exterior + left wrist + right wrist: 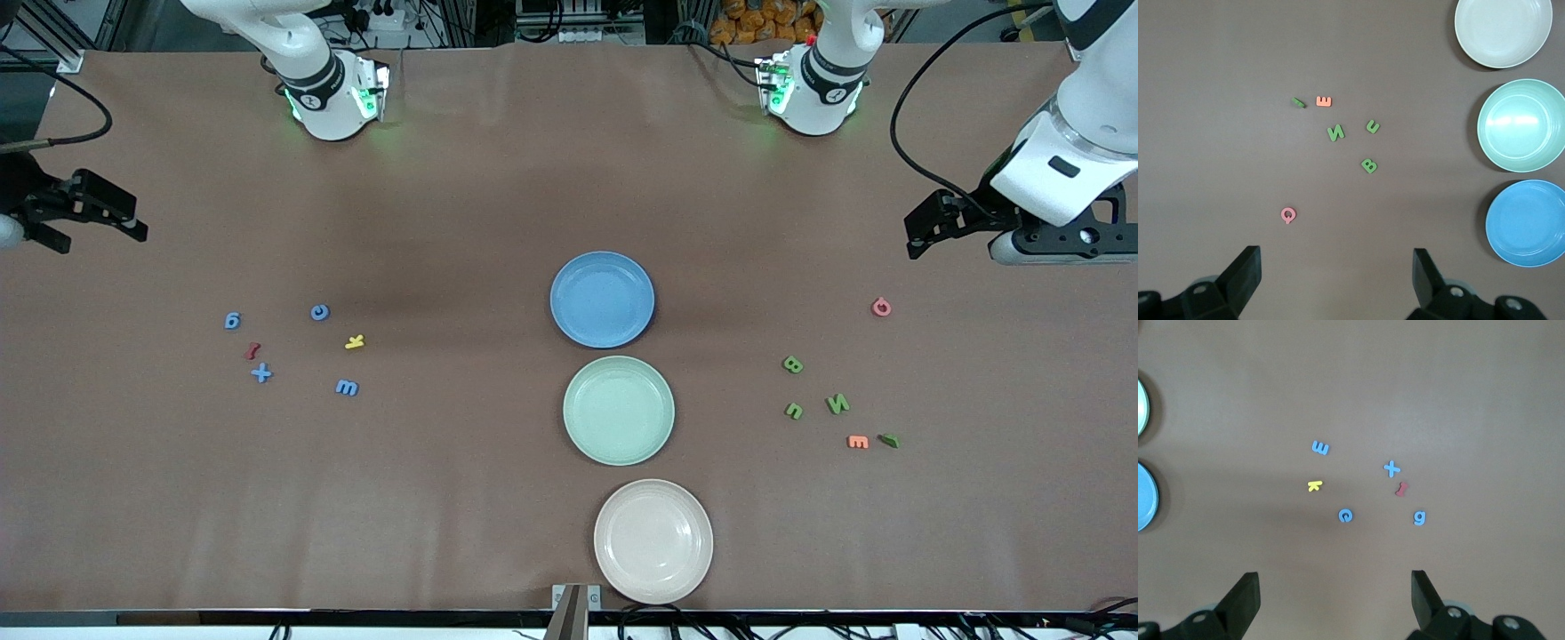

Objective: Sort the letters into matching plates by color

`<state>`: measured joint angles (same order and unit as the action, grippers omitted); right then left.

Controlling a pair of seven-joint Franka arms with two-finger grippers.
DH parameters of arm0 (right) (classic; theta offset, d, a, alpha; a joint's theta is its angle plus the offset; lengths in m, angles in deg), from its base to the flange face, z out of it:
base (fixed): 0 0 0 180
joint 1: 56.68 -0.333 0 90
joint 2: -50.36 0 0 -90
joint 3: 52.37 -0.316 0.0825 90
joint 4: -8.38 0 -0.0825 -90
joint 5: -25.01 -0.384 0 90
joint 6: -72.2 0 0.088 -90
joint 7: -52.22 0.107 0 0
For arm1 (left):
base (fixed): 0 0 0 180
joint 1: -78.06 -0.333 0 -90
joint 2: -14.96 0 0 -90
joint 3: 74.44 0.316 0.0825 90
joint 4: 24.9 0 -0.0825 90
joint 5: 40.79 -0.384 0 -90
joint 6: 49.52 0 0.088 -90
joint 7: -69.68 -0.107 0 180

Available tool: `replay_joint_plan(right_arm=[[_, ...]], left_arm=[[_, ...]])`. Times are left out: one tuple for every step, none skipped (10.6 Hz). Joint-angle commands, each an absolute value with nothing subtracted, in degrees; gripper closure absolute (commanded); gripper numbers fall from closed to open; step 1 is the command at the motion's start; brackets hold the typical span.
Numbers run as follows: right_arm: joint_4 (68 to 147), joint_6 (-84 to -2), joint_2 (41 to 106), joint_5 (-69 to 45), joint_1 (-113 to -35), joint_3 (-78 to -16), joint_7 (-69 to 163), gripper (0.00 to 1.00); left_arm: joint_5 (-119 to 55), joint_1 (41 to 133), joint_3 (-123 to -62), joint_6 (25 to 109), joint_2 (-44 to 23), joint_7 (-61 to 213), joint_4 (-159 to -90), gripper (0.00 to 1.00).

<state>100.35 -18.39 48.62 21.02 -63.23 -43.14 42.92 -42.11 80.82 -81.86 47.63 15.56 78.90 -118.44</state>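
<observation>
Zero letters (pixel 347 388) sorted; all three plates (pixel 602 299) sitting bare; left tool (pixel 1337 275) and right tool (pixel 1335 595) waiting, released, holding nothing.

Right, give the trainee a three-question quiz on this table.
1. True or false: the blue plate already holds a letter.
2. How many green letters lie toward the left arm's end of the table?
3. Which plate is nearest the front camera? A) blue B) green plate C) cream plate

Key: 1 false, it is bare. 2 four, with an orange piece and a pink piece among them. 3 C.
</observation>
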Motion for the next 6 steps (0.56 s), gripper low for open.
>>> replay_joint_plan(right_arm=[[100.75, -16.14, 47.46, 22.02, -62.83, -44.11, 43.69, 0.0], [100.84, -15.87, 47.46, 22.11, -62.92, -44.11, 43.69, 0.0], [101.01, -15.69, 47.46, 22.11, -62.92, -44.11, 43.69, 0.0], [101.19, -15.43, 47.55, 22.2, -62.92, -44.11, 43.69, 0.0], [102.49, -15.6, 47.55, 22.2, -62.92, -44.11, 43.69, 0.0], [103.81, -16.04, 47.63, 22.2, -62.92, -44.19, 43.69, 0.0]], left_arm=[[-41.49, 80.34, -82.0, 46.99, 15.66, 77.16, -118.06, 0.0], [-41.49, 80.43, -82.0, 46.99, 15.66, 77.15, -118.06, 0.0], [-41.67, 80.6, -82.08, 46.99, 15.58, 77.24, -118.06, 0.0], [-41.67, 80.6, -82.0, 46.99, 15.23, 77.24, -118.06, 0.0], [-41.67, 80.6, -82.08, 46.99, 15.22, 77.59, -118.15, 0.0], [-41.67, 80.52, -82.08, 46.99, 15.05, 77.24, -118.24, 0.0]])
